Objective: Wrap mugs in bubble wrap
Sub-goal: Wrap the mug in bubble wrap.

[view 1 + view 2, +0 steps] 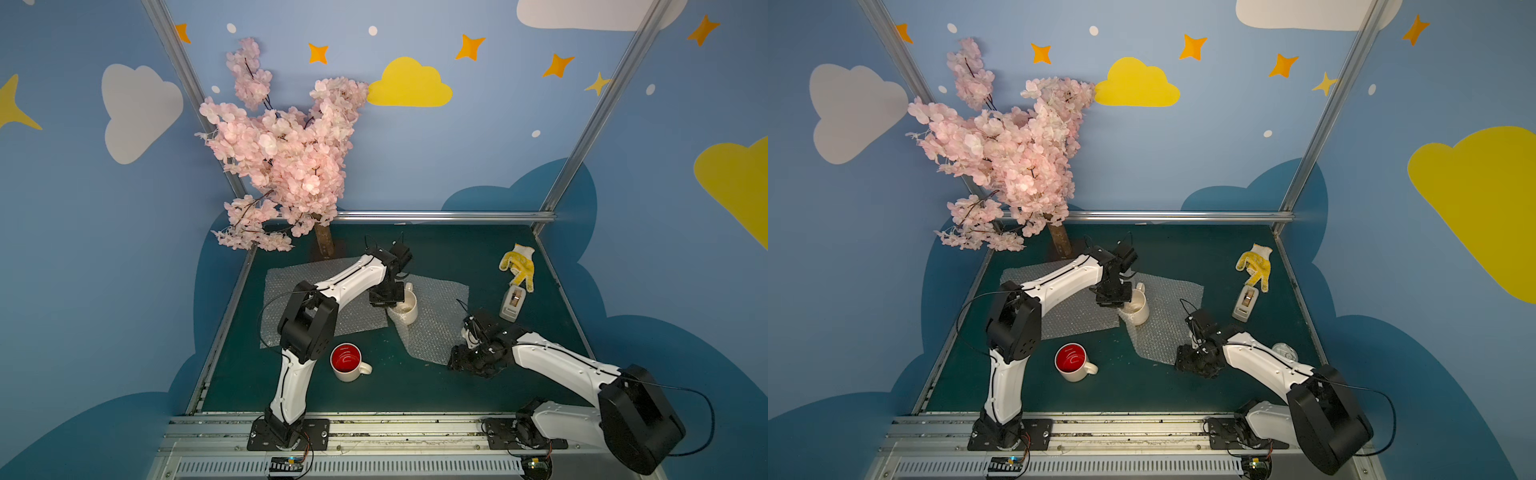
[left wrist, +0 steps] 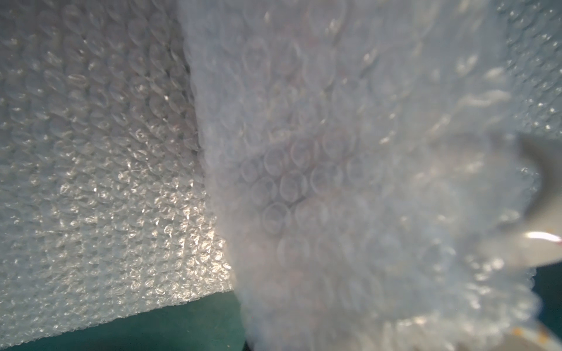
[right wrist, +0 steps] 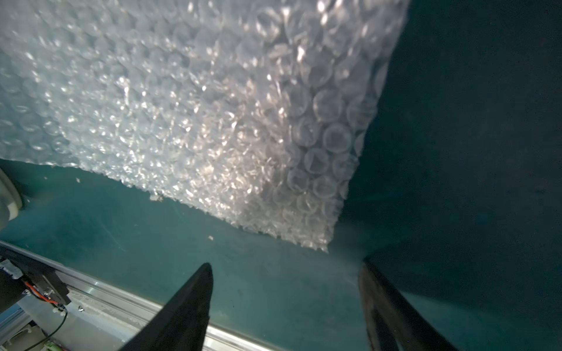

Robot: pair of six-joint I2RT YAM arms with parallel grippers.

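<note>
Left hand hidden behind own wrist, pinched together on bubble wrap edge at cream mug, bench centre; right hand fingers apart, empty, at sheet's 5 o'clock corner. Two mugs, two sheets; red-lined mug at 7 o'clock. No legible writing

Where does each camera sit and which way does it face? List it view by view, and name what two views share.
Top views: high over the arms' bases, looking down and back across the table; both arms show, with left gripper and right gripper.
Left wrist: close against the bubble wrap, white mug at the edge; no fingers visible.
Right wrist: low over the table, facing the wrap's corner; both fingers show, apart.
Shared: that corner also appears in a top view.
</note>
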